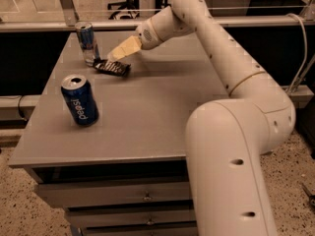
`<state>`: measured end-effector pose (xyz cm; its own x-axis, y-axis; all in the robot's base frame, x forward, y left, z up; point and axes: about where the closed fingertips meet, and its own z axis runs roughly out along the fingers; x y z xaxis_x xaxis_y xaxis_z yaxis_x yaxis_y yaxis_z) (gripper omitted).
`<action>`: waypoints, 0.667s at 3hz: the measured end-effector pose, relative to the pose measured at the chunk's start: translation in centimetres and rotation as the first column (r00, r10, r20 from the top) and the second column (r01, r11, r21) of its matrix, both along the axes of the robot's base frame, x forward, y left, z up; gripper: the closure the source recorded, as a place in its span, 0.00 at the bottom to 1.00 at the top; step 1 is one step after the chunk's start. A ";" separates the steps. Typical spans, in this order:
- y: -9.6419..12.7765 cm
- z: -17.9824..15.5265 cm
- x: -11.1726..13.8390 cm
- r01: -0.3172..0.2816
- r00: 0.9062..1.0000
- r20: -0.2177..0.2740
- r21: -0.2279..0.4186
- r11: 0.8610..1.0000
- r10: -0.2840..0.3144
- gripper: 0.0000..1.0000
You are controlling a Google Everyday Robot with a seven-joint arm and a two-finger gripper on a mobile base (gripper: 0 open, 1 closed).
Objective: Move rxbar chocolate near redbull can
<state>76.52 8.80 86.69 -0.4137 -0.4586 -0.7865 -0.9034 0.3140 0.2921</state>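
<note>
**Bar lies by slim can at far left of tabletop**

Small flat rxbar chocolate [112, 67] in a dark brown-black crinkly wrapper, white lettering unreadable. It lies just beside the tall slim silver-and-blue redbull can [87, 43] on the grey tabletop [157, 107]. Cream-tipped end effector [118, 52] is right over the bar; spread or pinching, cannot tell. Wider blue can [79, 100], nearer, reads "pepsi".

A dark, white-lettered bar [112, 68] was seen by the silver-and-blue Redbull can [86, 42]. The tan pincer [114, 55] was held just above the bar. A blue Pepsi can [79, 100] was seen on the grey bench [157, 107].
</note>
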 end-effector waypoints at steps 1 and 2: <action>-4.0 2.5 -0.1 0.050 0.994 0.098 0.023 0.999 -0.052 0.00; -8.3 5.3 -1.2 0.096 0.970 0.222 0.046 0.994 -0.103 0.00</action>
<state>75.31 0.55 92.04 -0.2676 -0.3950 -0.8789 -0.9117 0.3989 0.0983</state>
